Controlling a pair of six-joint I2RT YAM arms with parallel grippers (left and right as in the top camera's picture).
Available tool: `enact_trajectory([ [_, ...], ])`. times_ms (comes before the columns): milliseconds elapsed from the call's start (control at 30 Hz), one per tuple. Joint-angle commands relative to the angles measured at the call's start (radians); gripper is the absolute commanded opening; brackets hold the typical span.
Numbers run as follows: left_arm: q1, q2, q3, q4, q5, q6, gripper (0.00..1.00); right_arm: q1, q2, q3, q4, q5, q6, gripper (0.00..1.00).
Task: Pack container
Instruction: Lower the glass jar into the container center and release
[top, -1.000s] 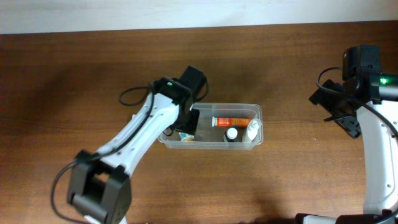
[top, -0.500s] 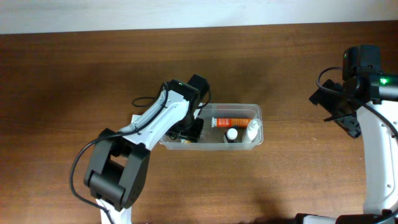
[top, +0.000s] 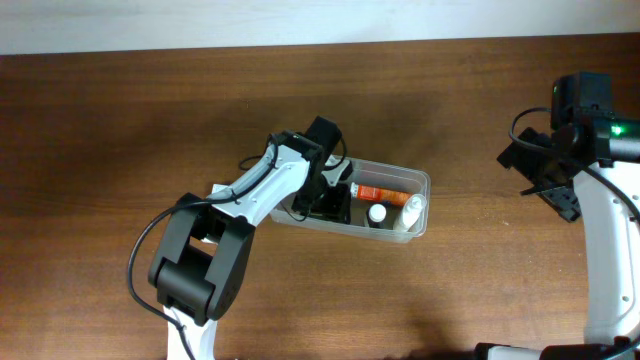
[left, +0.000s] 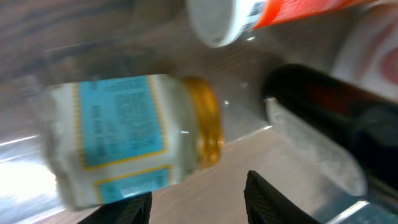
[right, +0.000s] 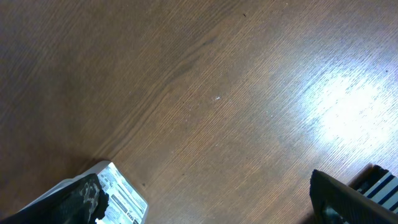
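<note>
The clear container (top: 340, 226) lies at mid-table, slightly skewed. It holds an orange tube (top: 385, 191), a white-capped dark bottle (top: 374, 214) and a white bottle (top: 410, 210). My left gripper (top: 326, 198) is down inside its left end, open and empty. In the left wrist view its fingers (left: 199, 208) sit just short of a blue-labelled bottle with a gold cap (left: 118, 134), which lies on its side. The orange tube's white cap (left: 214, 22) and the dark bottle (left: 329, 99) lie beyond. My right gripper (top: 548, 180) is open and empty over bare table (right: 205, 208).
The brown wooden table (top: 120, 120) stretches all round the container. The left arm's cable (top: 215, 155) loops left of the container. A white printed label (right: 121, 193) shows beside the right gripper's left finger.
My left gripper has moved right, further into the container. The container has shifted and turned a little, its right end now lower. The right arm has not moved.
</note>
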Motion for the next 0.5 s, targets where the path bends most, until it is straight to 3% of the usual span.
enact_trajectory([
  [0,-0.003,0.017,-0.005,0.045,0.125,0.010,0.48,-0.007,0.001,0.000,0.000,0.002,0.006,0.98],
  [267,-0.004,0.002,0.003,0.055,0.129,-0.003,0.49,-0.007,0.001,0.000,0.001,0.002,0.006,0.98],
  [467,0.006,-0.102,0.039,-0.031,-0.211,-0.002,0.56,-0.007,0.001,0.000,0.000,0.002,0.006,0.98],
])
